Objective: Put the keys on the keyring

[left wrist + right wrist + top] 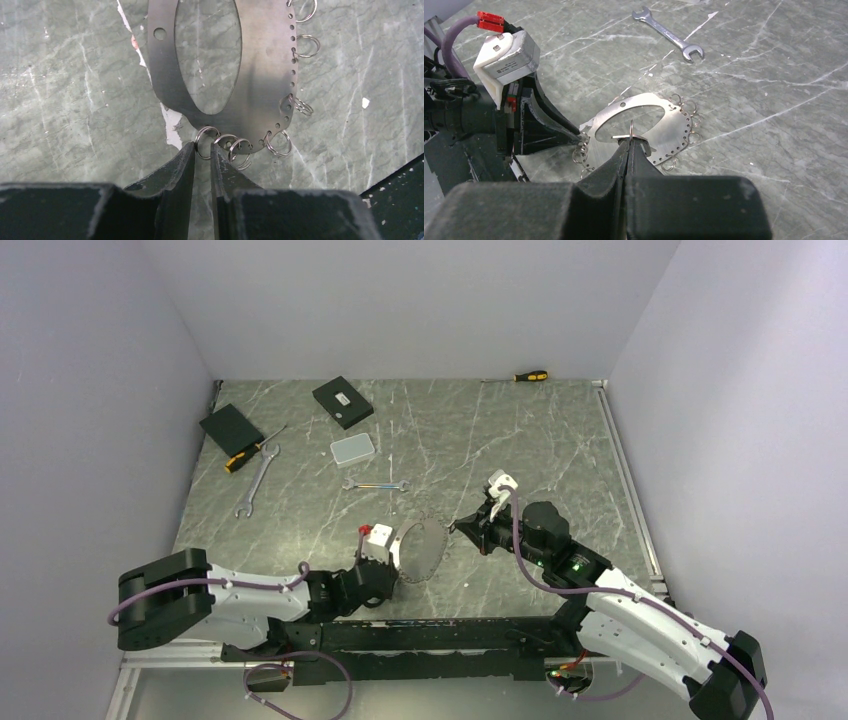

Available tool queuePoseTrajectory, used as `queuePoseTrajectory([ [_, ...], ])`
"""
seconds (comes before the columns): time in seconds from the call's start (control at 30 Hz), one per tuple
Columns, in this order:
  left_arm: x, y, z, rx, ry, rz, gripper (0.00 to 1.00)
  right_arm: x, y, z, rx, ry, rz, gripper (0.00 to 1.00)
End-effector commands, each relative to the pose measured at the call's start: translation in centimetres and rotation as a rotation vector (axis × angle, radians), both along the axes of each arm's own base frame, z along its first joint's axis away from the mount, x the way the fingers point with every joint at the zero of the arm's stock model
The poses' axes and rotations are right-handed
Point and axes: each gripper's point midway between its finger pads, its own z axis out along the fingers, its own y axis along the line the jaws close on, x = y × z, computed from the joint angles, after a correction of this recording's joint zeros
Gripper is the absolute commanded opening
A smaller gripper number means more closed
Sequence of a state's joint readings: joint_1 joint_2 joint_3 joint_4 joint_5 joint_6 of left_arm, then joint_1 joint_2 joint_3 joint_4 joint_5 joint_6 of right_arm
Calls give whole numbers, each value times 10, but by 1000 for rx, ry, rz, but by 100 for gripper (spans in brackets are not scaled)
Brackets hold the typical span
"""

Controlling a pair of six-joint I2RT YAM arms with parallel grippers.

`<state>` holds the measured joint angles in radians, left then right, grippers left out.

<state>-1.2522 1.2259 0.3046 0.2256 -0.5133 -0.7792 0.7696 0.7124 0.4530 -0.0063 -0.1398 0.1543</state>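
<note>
The left end effector (pixel 202 150) is part open around a small silver split ring (pixel 206 136) on the near rim of the flat oval steel keyring (pixel 260 75); the right end effector (pixel 628 144) is clamping what looks like a tiny silver key (pixel 631 134) well above the table, off the plate's right side; threading is seemingly yet to begin; the next move is calling for easing the key onto the ring.

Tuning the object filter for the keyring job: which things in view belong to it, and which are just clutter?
Job: keyring plate with split rings; small ring piece, maybe a key, pinched in right gripper; left gripper part open around one split ring.
Lying about: small wrench; long wrench; near screwdriver; far screwdriver; left black box; right black box; grey box.
</note>
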Motion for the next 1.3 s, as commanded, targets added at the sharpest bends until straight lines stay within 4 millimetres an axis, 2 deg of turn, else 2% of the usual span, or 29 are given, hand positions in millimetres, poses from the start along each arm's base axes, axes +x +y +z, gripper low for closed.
queuePoseTrajectory([
  [0.0, 5, 4, 3, -13, -37, 35, 23, -2, 5, 14, 41, -31, 22, 0],
  [0.17, 3, 9, 18, -10, -53, 31, 31, -2, 4, 14, 42, -30, 17, 0],
  [0.33, 2, 23, 29, -29, -72, 44, 31, -2, 5, 13, 42, -24, 20, 0],
  [0.47, 0, 22, 23, -38, -73, 27, 30, -2, 6, 12, 42, -24, 23, 0],
  [0.7, 1, 11, 8, -1, -90, -26, 25, -3, 4, 14, 44, -26, 19, 0],
  [0.9, -2, 0, 3, -11, -102, -87, 24, -3, 3, 15, 46, -26, 15, 0],
  [1.27, -11, 18, 4, 29, -107, -138, 29, -4, 3, 16, 51, -24, 14, 0],
])
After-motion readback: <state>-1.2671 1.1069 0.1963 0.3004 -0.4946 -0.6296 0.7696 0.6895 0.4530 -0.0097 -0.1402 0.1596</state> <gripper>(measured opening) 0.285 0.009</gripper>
